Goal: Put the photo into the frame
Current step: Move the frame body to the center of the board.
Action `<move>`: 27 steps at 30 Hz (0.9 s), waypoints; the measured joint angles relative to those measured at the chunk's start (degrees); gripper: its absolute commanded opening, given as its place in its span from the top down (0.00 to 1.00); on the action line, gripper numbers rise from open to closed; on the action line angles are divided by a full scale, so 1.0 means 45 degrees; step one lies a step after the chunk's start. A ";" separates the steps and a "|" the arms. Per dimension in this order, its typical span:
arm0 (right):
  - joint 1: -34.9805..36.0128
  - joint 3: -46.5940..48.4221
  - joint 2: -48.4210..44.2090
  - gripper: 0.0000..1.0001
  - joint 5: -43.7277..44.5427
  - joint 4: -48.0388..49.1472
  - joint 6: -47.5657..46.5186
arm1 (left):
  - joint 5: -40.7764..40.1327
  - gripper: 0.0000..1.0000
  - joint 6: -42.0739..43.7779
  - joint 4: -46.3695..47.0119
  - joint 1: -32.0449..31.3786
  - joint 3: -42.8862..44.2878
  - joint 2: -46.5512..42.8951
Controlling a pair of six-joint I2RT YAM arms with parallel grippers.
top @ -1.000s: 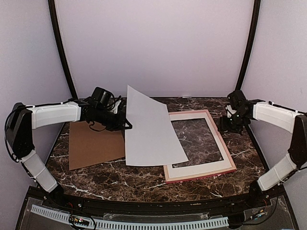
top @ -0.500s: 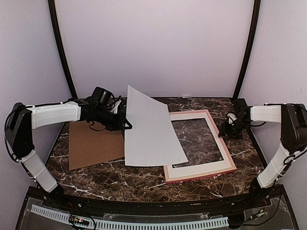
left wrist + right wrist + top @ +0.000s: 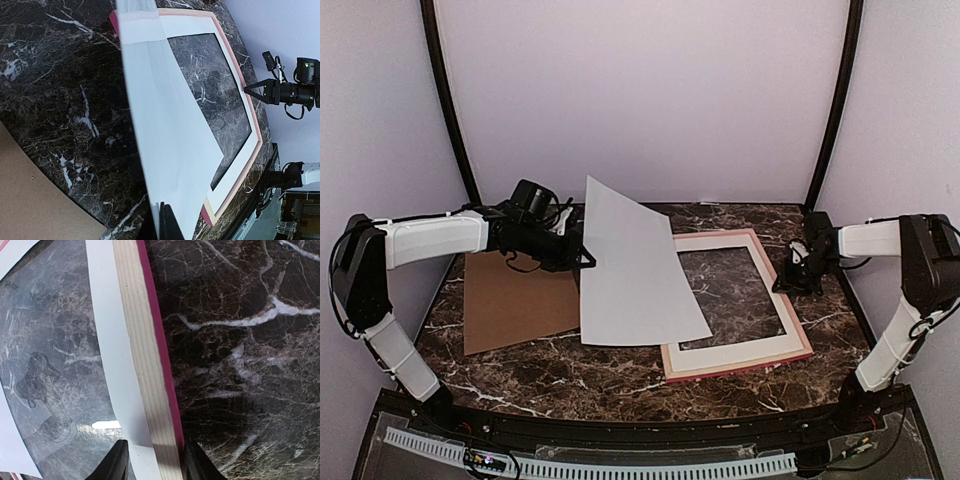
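The photo [image 3: 635, 270] shows its plain white back and is tilted, with its left edge raised and its near right corner over the frame's left side. My left gripper [image 3: 582, 258] is shut on the photo's left edge; its fingertips pinch the sheet in the left wrist view [image 3: 162, 224]. The frame [image 3: 740, 362] lies back-up on the table, peach wood with a white mat and a pink outer edge. My right gripper [image 3: 786, 283] is low at the frame's right rail [image 3: 140, 350]. It is open [image 3: 156, 460], with one finger on either side of the rail.
A brown cardboard board [image 3: 515, 300] lies flat on the left under my left arm, and also shows in the left wrist view [image 3: 30, 200]. Dark marble table [image 3: 620, 385] with black uprights at the back corners. The table's right edge is close behind my right gripper.
My right arm has folded in and lowered its gripper onto the frame's right edge. My left gripper and the photo have not moved.
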 measured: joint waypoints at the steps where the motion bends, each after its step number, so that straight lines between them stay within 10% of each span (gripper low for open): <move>1: 0.0000 -0.0029 0.0005 0.66 -0.0049 0.0034 -0.0029 | 0.0000 1.00 0.0000 0.0000 0.0000 0.0000 0.0000; 11: -0.0049 -0.0359 0.0024 0.83 -0.0335 0.0364 -0.0024 | -0.0024 1.00 0.0005 -0.0005 0.0000 0.0000 0.0000; 27: 0.1467 -0.0860 -0.0277 0.84 -0.0520 0.1059 0.0908 | 0.0209 1.00 0.0000 -0.0379 0.0000 0.0151 -0.1069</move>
